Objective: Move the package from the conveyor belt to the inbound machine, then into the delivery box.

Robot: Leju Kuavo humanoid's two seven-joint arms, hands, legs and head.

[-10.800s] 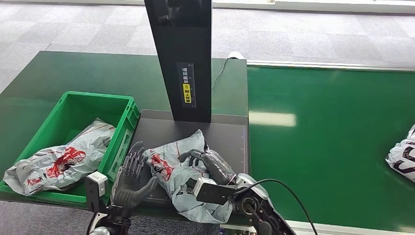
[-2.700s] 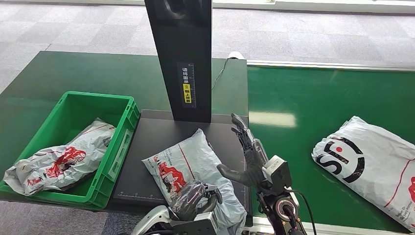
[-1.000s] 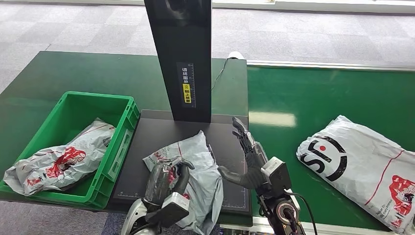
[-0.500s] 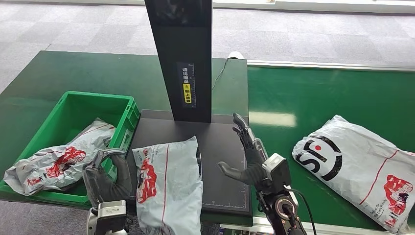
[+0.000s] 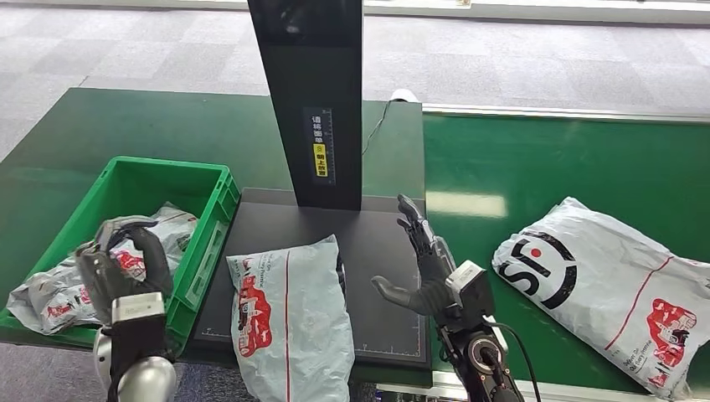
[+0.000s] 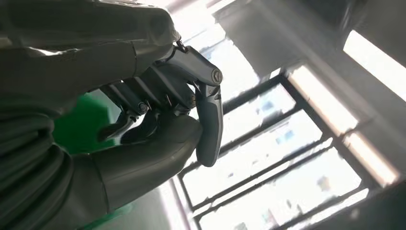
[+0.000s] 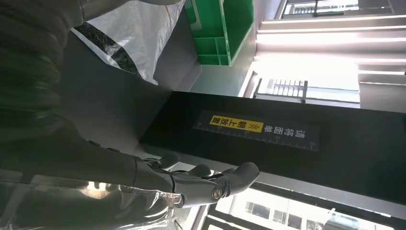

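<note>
A grey package with red print [image 5: 289,322] lies on the inbound machine's black platform [image 5: 381,239] and hangs over its front edge. No hand touches it. My left hand [image 5: 124,264] is raised over the near right corner of the green delivery box [image 5: 213,209], fingers curled in on nothing [image 6: 158,110]. At the platform's right edge my right hand [image 5: 427,268] stands upright with its fingers spread and empty [image 7: 191,184]. The package [image 7: 129,33] lies to the left of it. A second white package with a black ring logo [image 5: 603,293] lies on the green conveyor belt [image 5: 569,167].
The delivery box holds another grey and red package [image 5: 46,293]. The machine's tall black column [image 5: 314,100] with a yellow label rises at the back of the platform. A dark green table [image 5: 151,126] carries the box and the machine.
My left hand has swung left and up, away from the package, to above the box. The package stays on the platform. The conveyor package has drifted slightly left.
</note>
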